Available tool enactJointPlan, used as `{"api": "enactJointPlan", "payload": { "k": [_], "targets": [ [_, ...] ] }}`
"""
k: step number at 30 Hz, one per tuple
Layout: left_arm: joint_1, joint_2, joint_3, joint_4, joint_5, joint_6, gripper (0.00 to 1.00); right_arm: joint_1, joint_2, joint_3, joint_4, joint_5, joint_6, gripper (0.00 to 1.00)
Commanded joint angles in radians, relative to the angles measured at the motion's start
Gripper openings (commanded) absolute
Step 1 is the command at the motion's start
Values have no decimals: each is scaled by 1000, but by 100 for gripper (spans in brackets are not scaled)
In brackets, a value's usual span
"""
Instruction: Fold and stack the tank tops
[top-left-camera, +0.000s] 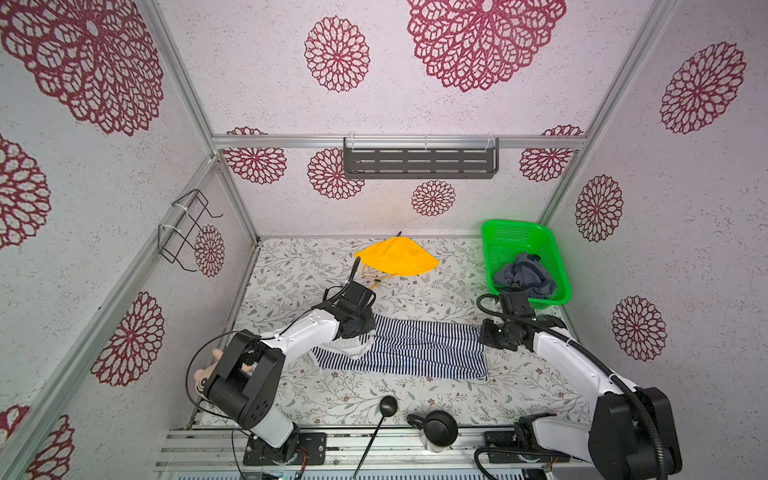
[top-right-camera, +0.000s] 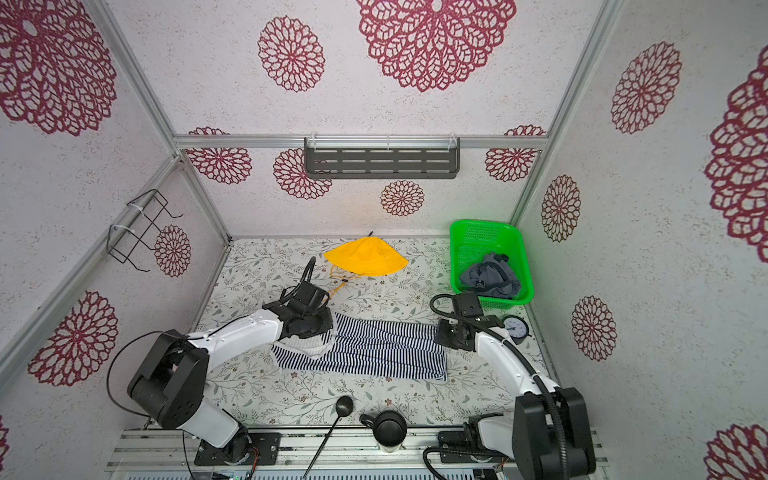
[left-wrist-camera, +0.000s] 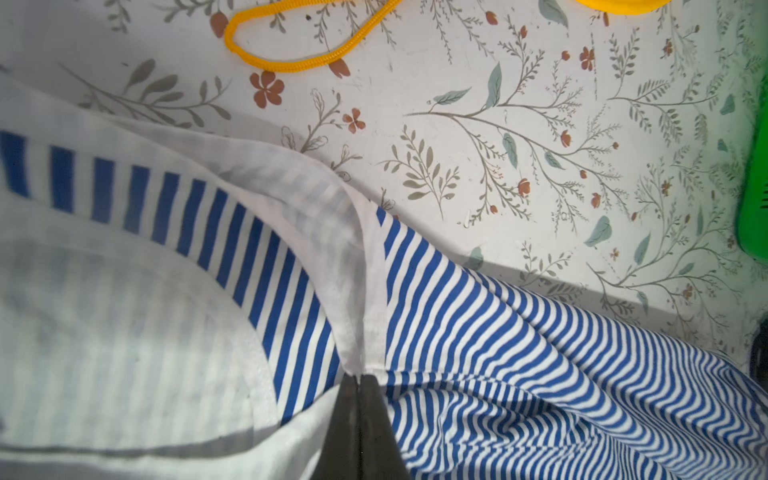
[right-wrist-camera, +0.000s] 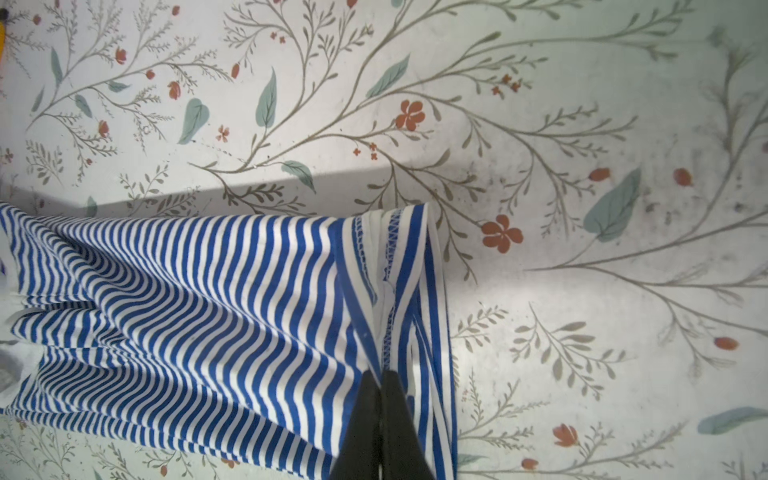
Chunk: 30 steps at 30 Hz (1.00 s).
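A navy-and-white striped tank top (top-left-camera: 419, 349) (top-right-camera: 374, 349) lies spread across the middle of the table. My left gripper (left-wrist-camera: 358, 376) (top-left-camera: 360, 332) is shut on the white strap edge where it meets the striped body. My right gripper (right-wrist-camera: 380, 374) (top-left-camera: 490, 334) is shut on the stitched hem at its far right corner. The cloth between the two grippers is rippled and slightly raised. A blue-grey tank top (top-left-camera: 523, 276) (top-right-camera: 490, 276) lies crumpled in the green basket (top-left-camera: 494, 232). In both top views the wrists hide the fingertips.
A yellow hat (top-left-camera: 397, 257) with its cord (left-wrist-camera: 307, 45) lies at the back of the table. A black ladle (top-left-camera: 384, 409) and a black-lidded mug (top-left-camera: 436, 428) sit at the front edge. A round dial (top-right-camera: 514, 326) lies by the right arm.
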Motion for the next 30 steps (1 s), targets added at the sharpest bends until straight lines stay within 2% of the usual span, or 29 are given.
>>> {"api": "enactJointPlan", "payload": {
  "k": [1,5,7,8,10,13,16,22,27,30],
  "targets": [
    [-21,-49,-37,-15,-24,-38,0,-8,-5,-37,-23,6,43,0],
    [-22,-51,-65,44,-14,-65,1,-8,47,-59,3,20,54,0],
    [-26,-32,-57,80,4,-74,31,-8,57,-68,17,19,53,0],
    [-31,-17,-47,87,4,-73,42,-8,53,-71,21,19,55,0],
    [-39,15,-32,95,2,-68,52,-8,42,-71,18,23,52,0],
    [-40,73,-17,121,5,-62,57,-8,32,-66,11,26,46,0],
    [-40,128,18,119,-5,-43,56,-8,23,-67,9,21,43,0],
    [-38,207,76,124,-5,-25,43,-8,13,-66,6,20,36,0],
    [-38,235,75,136,3,-33,21,-7,6,-65,2,27,32,0],
    [-38,232,73,130,-5,-36,1,-8,7,-60,2,28,28,0]
  ]
}}
